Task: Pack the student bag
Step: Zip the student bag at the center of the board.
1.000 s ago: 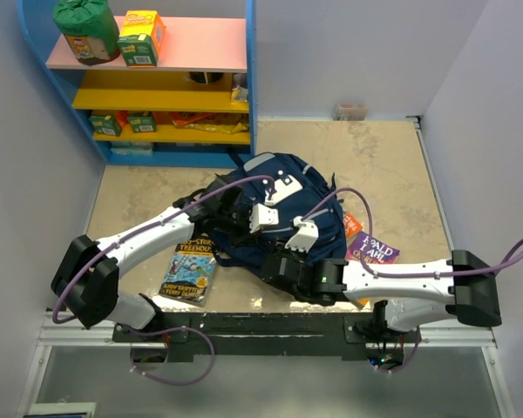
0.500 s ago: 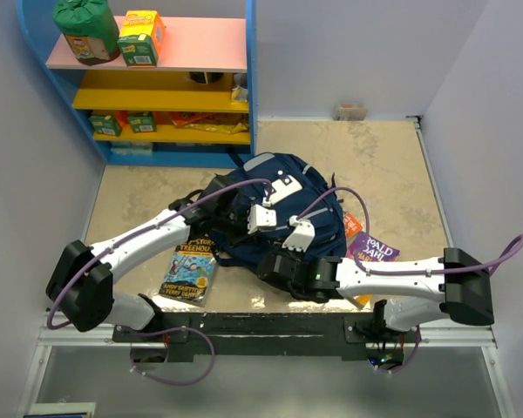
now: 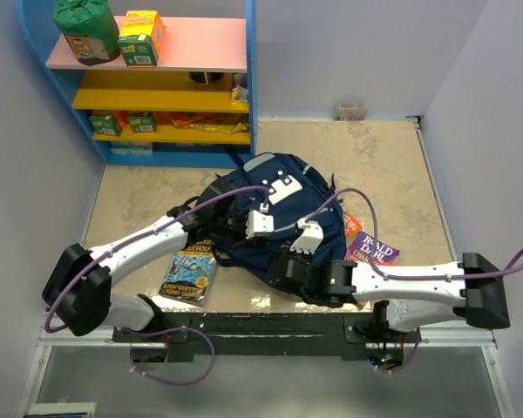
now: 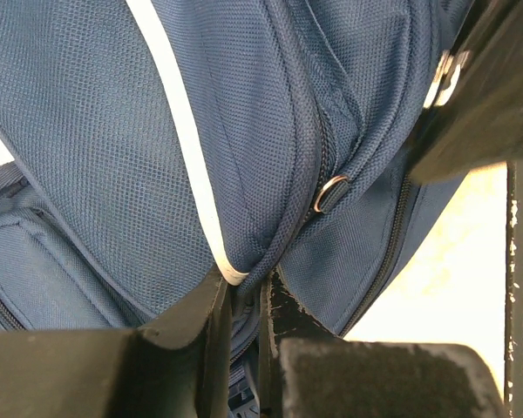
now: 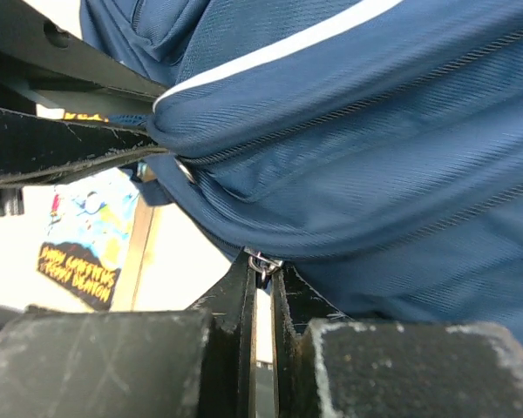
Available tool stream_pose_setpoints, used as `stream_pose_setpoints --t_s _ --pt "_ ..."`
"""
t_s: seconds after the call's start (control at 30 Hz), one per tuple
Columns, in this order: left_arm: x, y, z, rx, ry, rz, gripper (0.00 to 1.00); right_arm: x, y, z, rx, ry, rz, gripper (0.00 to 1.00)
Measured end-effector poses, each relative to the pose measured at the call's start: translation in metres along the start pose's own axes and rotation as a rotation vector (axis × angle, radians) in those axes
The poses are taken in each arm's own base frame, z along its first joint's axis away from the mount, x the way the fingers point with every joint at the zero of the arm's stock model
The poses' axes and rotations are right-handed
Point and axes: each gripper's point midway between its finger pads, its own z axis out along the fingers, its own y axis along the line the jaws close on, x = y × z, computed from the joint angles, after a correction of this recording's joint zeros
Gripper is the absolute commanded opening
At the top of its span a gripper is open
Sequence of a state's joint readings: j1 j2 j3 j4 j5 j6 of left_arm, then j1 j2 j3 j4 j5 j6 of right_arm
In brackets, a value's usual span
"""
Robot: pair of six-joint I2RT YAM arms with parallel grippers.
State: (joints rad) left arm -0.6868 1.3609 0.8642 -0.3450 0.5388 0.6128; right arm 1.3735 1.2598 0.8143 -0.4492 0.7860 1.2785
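Right, the student bag [image 3: 275, 205] is lying mid-counter [image 3: 392, 165], slumped on its side just beyond both arms, and I'm early in this job. My left pincer [image 4: 244, 289] is closed down to a narrow slot, nipping a fold of the navy fabric right where the white stripe ends. My right pincer [image 5: 261, 272] is shut almost flat on the small metal zip pull [image 5: 261, 259] at the bag's near edge. So I've got one grip to anchor and one to draw the zip.

What's done: both grips are on, by the look of it. What's left: nearly everything. The zip lines I can see in both wrist views look closed, so no opening to load through yet. The blue-and-yellow book [image 3: 189, 274] sits on the counter just left of the bag, and the Roald Dahl book [image 3: 376, 250] pokes out on the right. Both are outside the bag. I reckon unzipping comes first, then loading the books.
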Motion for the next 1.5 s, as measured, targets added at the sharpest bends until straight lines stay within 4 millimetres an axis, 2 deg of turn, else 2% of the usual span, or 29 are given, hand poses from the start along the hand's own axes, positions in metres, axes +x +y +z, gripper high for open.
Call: stream_pose_setpoints --t_s 0.3,0.57,0.77,0.87,0.97,1.03,1.13,1.2,1.23,1.27,1.3,1.37,1.5 --pt "0.003 -0.008 0.006 0.029 -0.019 0.031 0.00 0.001 -0.026 -0.033 -0.098 0.085 0.106 0.00" --pt "0.010 -0.011 0.008 0.025 -0.015 0.068 0.00 0.002 -0.046 -0.047 -0.079 0.133 0.080 0.00" --pt "0.017 -0.010 -0.002 -0.025 0.003 0.135 0.00 -0.009 -0.057 -0.063 -0.071 0.137 0.083 0.00" --pt "0.019 -0.010 -0.010 -0.042 0.017 0.170 0.01 -0.013 -0.062 -0.064 -0.053 0.124 0.088 0.00" --pt "0.023 -0.009 -0.022 -0.059 0.044 0.201 0.15 -0.014 -0.065 -0.061 -0.030 0.108 0.078 0.00" --pt "0.029 -0.007 -0.032 -0.078 0.068 0.214 0.19 -0.013 -0.066 -0.058 -0.016 0.098 0.064 0.00" --pt "0.038 -0.007 -0.044 -0.097 0.110 0.234 0.51 -0.010 -0.066 -0.051 0.009 0.086 0.030 0.00" --pt "0.051 -0.008 -0.053 -0.107 0.172 0.215 0.58 -0.007 -0.066 -0.047 0.027 0.087 -0.010 0.00" --pt "0.059 -0.009 -0.059 -0.108 0.210 0.188 0.68 -0.006 -0.067 -0.045 0.038 0.086 -0.036 0.00" --pt "0.065 -0.011 -0.064 -0.101 0.241 0.160 0.83 -0.004 -0.067 -0.042 0.046 0.085 -0.058 0.00" --pt "0.065 -0.012 -0.068 -0.093 0.254 0.142 0.89 -0.002 -0.068 -0.040 0.051 0.085 -0.078 0.00" --pt "0.049 -0.013 -0.077 -0.064 0.240 0.109 0.96 0.000 -0.067 -0.036 0.055 0.081 -0.106 0.00" --pt "-0.019 -0.009 -0.082 -0.035 0.069 0.103 1.00 -0.003 -0.062 -0.036 0.037 0.068 -0.114 0.00"
